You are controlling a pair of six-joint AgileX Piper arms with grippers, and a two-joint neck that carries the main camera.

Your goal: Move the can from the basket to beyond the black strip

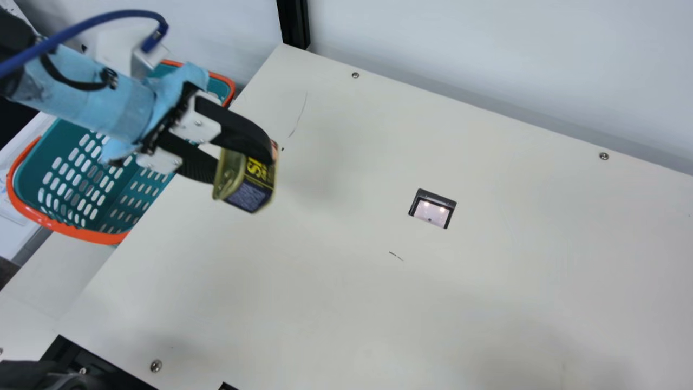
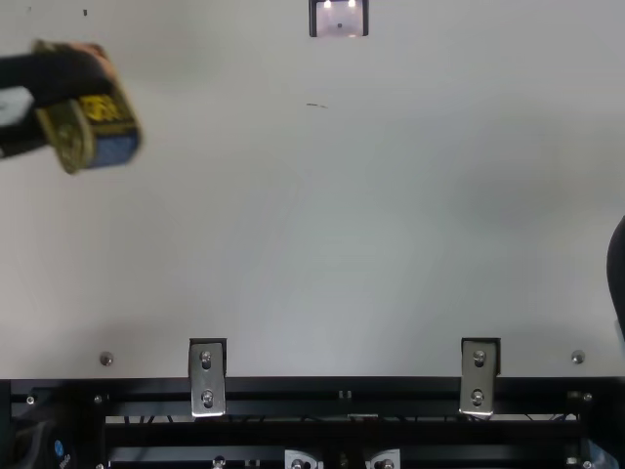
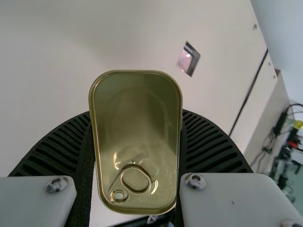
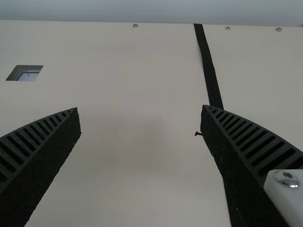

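Places relative to the cutout (image 1: 432, 208) in the table.

Basket (image 1: 108, 237): far left of cutout, at the table's edge. Teal plastic, slotted walls, smooth orange rim.

Left gripper (image 1: 241, 162): left of cutout, raised above the table, clamped on the can (image 1: 252, 189). Black ribbed fingers (image 3: 52, 146) on its two long sides, white mounts with round-head screws behind.

Can: out of the basket, up in the left gripper, tilted, left of cutout. Rounded rectangle, shiny gold-tone metal, rolled lip, ring pull (image 3: 124, 188) on the lid. Label: dark, bold yellow lettering, plus a blue panel of print too small to read.

Left bracket (image 2: 207, 376): near side of cutout, to its left. Bare metal, two screws.

Dark scuff (image 1: 396, 255): near side of cutout, slightly left.

Cutout: four-sided, dark frame, glossy pinkish face inside with two bright reflections.

Right bracket (image 2: 479, 371): near side of cutout, to its right. Same bare metal.

Right gripper (image 2: 618, 274): right of cutout and nearer. Open, ribbed fingers spread wide.

Black strip (image 4: 208, 71): well right of cutout. Flat, narrow, matte; passes behind one right finger in the right wrist view.
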